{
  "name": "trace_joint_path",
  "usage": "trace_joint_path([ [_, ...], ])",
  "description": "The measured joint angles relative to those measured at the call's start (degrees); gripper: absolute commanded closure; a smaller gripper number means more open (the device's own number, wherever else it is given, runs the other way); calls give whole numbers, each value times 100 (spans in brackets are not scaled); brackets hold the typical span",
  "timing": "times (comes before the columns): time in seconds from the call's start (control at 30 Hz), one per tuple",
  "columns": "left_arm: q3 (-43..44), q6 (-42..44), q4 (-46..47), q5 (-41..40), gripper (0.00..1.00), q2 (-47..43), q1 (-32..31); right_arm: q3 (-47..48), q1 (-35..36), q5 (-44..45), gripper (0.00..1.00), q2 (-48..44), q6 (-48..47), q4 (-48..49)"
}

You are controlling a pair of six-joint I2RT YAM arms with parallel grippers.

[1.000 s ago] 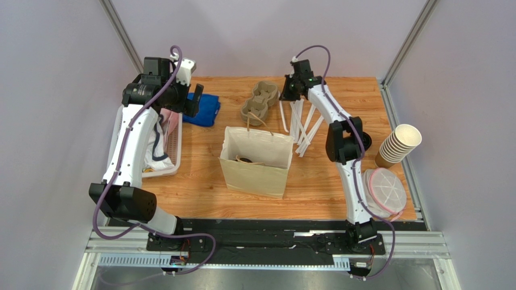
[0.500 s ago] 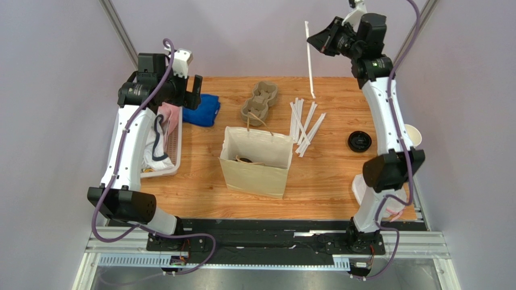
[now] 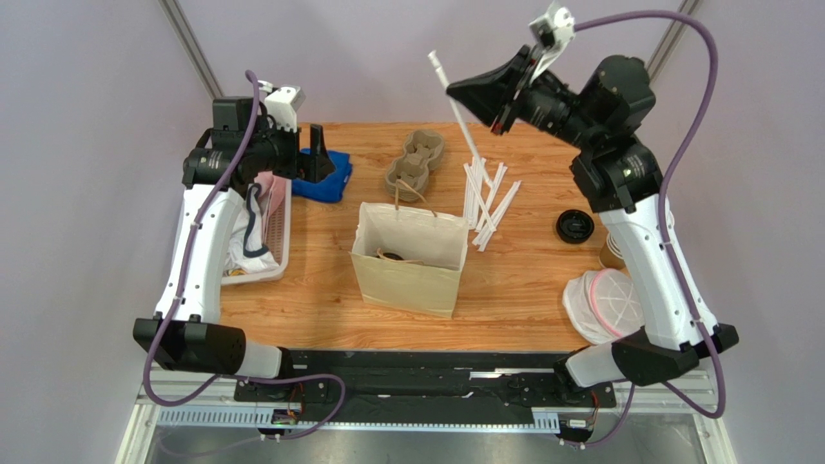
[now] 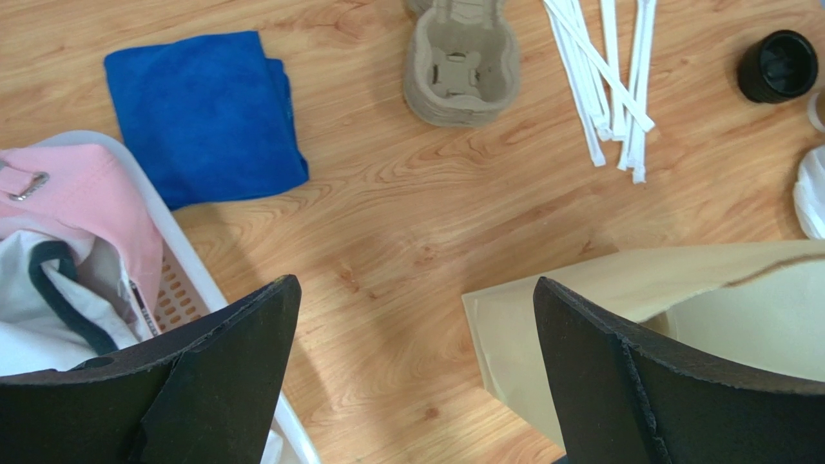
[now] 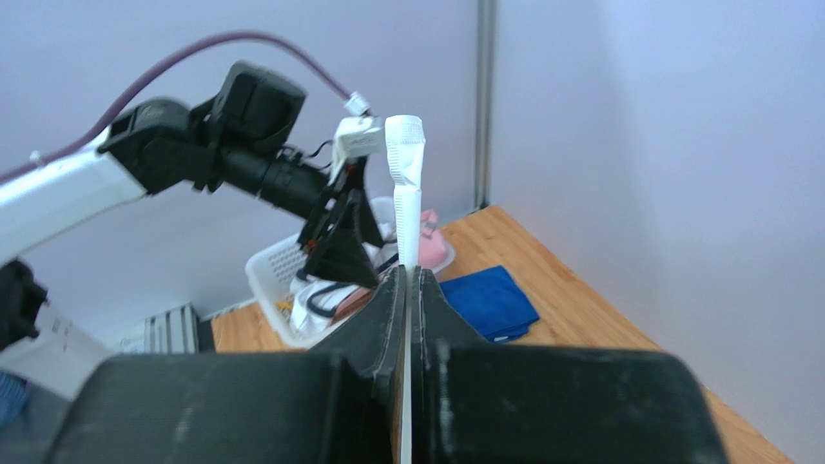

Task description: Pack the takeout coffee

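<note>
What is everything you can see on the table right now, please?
Paper bag: one, tan, table centre.
Cup carrier: one, grey-brown, behind the bag.
Wrapped straws: several, white, right of the carrier.
Raised straw: one, white, held above the far edge.
Lids: one stack, black, right side.
Cloth: one, blue, far left.
Basket: one, white, left edge, holding fabric.
Mesh item: one, white, pink-rimmed, near right.
Left gripper: open, above the table.
Right gripper: shut on the raised straw.
</note>
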Motion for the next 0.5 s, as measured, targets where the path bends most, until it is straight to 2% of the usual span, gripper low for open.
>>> trace_joint_path([
  [0.03,-101,-20,50,66,1,-90,4,-149,398,15,100,-118,-201,-50],
  [0.17,-525,-72,166,310,1,-470,11,-625,1165,87,100,-431,-894,-262],
  [0.5,-1178,-308,629,872,1,-960,46,-1318,2103,437,100,-649,-1858,-435],
])
